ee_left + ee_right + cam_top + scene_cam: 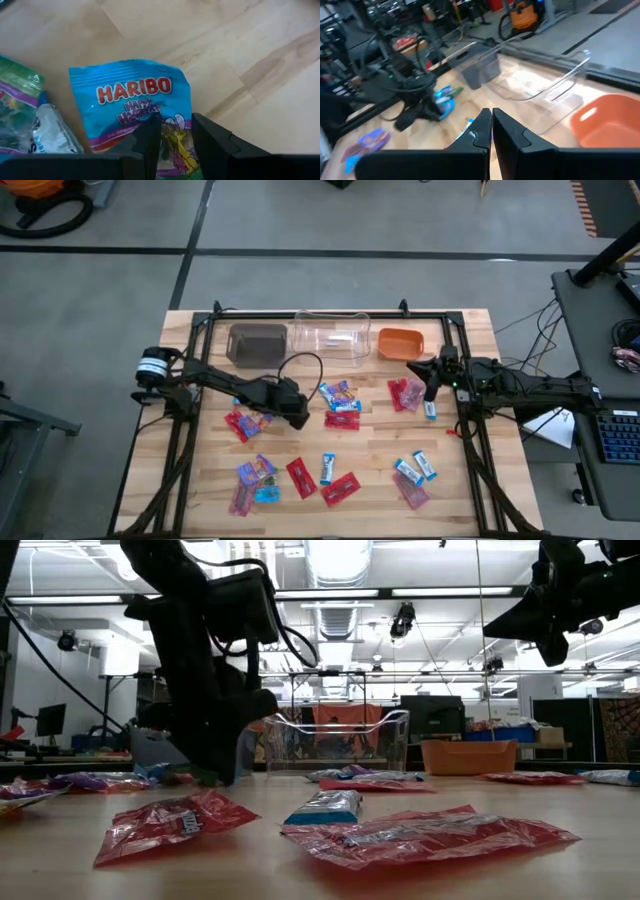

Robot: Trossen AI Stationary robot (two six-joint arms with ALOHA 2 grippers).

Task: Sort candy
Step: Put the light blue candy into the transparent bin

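Observation:
Small wrapped candies lie scattered over the wooden table (370, 470): red ones (340, 488), blue-and-white ones (327, 468) and purple-multicolour ones (255, 470). My left gripper (297, 418) is down at the table left of centre. In the left wrist view it (176, 137) is open over a blue Haribo packet (132, 97) that lies flat. My right gripper (432, 390) is raised above the table's right side near the orange bin (400, 342). It (491, 120) is shut, and a blue-and-white candy (430, 410) shows beyond its tips. My left gripper comes at the blue Haribo packet from above, pointing down. Its fingertips (150, 142) stand on the packet's printed end (176, 145), with a strip of wrapper between them. The packet lies flat on the table. My right gripper holds nothing; only a sliver of the blue-and-white candy shows beside the shut fingers, which hide the rest. The candy lies on the table.
Three bins stand in a row at the far edge: brown (257, 343), clear (330, 335) and orange. A cluster of candies (340, 395) lies between the two grippers, and red ones (405, 393) lie just left of the right gripper. More candy lies along the near half.

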